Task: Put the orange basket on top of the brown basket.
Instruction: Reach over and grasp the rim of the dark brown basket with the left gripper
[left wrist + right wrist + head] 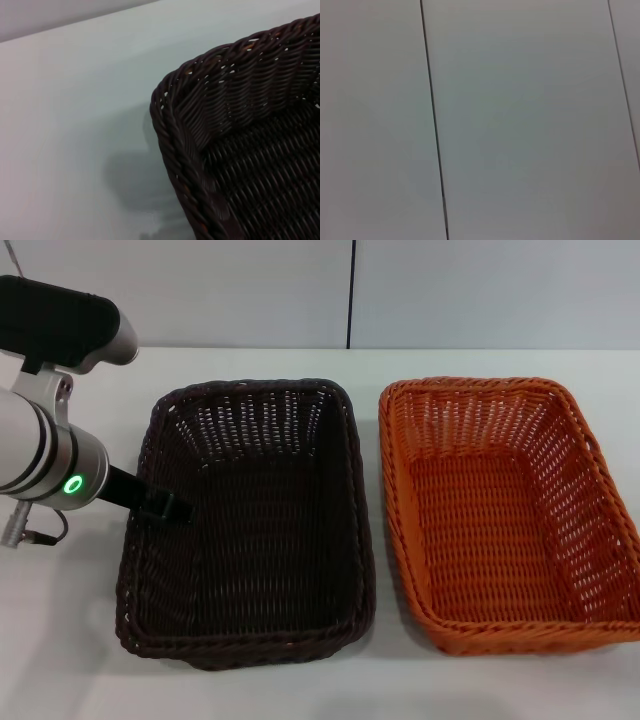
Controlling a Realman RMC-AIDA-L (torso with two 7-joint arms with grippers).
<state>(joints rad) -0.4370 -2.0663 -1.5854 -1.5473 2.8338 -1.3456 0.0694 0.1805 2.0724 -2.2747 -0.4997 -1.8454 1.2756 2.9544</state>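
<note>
You have the left end effector at the left long rim of the brown basket, its black tip reaching just over the braided edge toward the basket's inside. From the head view you cannot tell whether its fingers are released or clenched, nor whether they touch the rim. The left arm's silver wrist with a green ring light sits just outside the basket, over the white table.

The left wrist view shows you one rounded corner of the brown basket, seen from close above, with bare table beside it and a soft shadow on that table next to the corner. No fingers show there.

The orange basket stands upright on the table on the far side of the brown basket from the left end effector, well apart from it. The two baskets sit side by side, long sides nearly parallel, with a narrow strip of table between their rims. Both are open side up, nothing inside either.

The right end effector is out of sight; its wrist view shows only a pale panelled surface with dark seams.
</note>
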